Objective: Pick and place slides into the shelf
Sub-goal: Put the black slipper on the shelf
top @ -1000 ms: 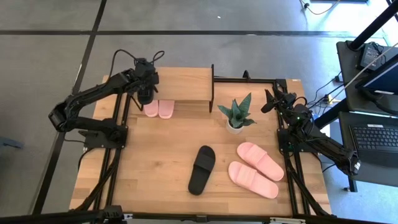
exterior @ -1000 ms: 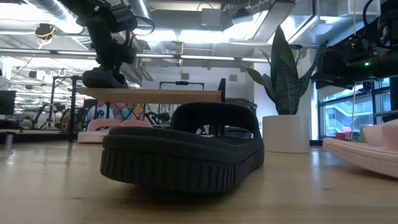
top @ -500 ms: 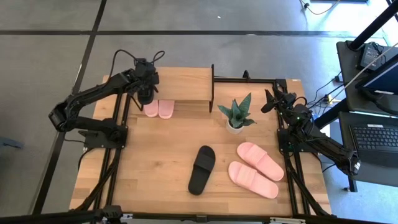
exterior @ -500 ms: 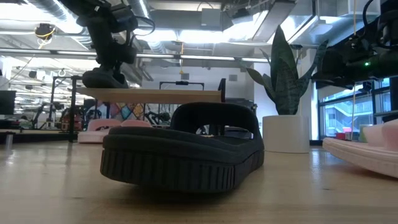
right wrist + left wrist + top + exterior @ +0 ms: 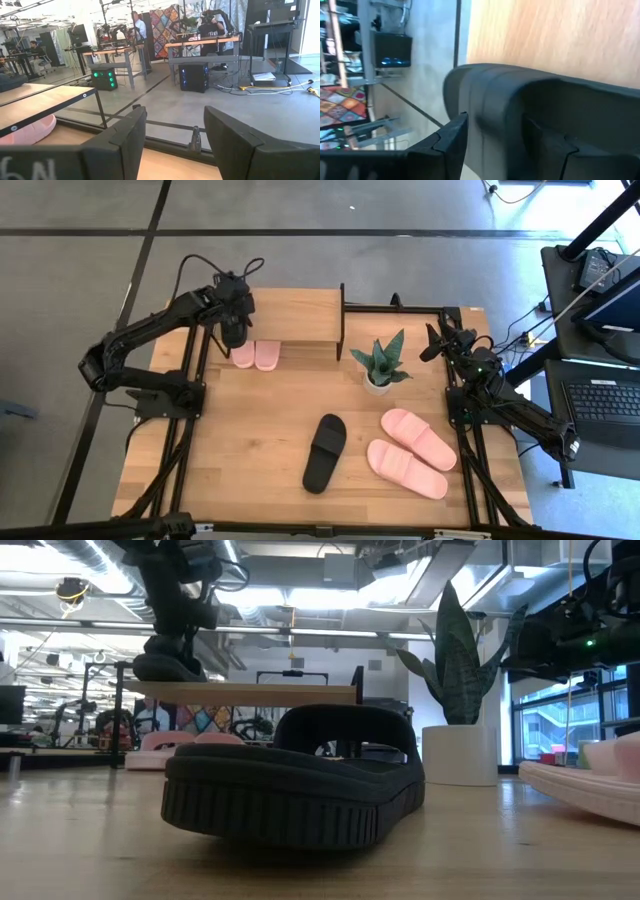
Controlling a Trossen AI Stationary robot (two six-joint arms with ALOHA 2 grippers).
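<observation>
A black slide (image 5: 160,668) lies flat on the left end of the shelf's light wood top board (image 5: 295,315). My left gripper (image 5: 180,635) hangs just above it, open, its fingers either side of the slide's edge (image 5: 520,100). Two pink slides (image 5: 255,355) sit under the shelf, toes sticking out. Another black slide (image 5: 325,452) and a pink pair (image 5: 410,450) lie on the table. My right gripper (image 5: 432,345) waits open at the table's right edge.
A potted plant (image 5: 380,365) in a white pot stands between the shelf and the pink pair. The shelf's black end post (image 5: 341,320) rises at its right end. Bare tabletop lies to the left of the black slide.
My left gripper has opened over the shelf's left end and tipped up a little. It has let go of the black slide, which stays lying on the top board.
</observation>
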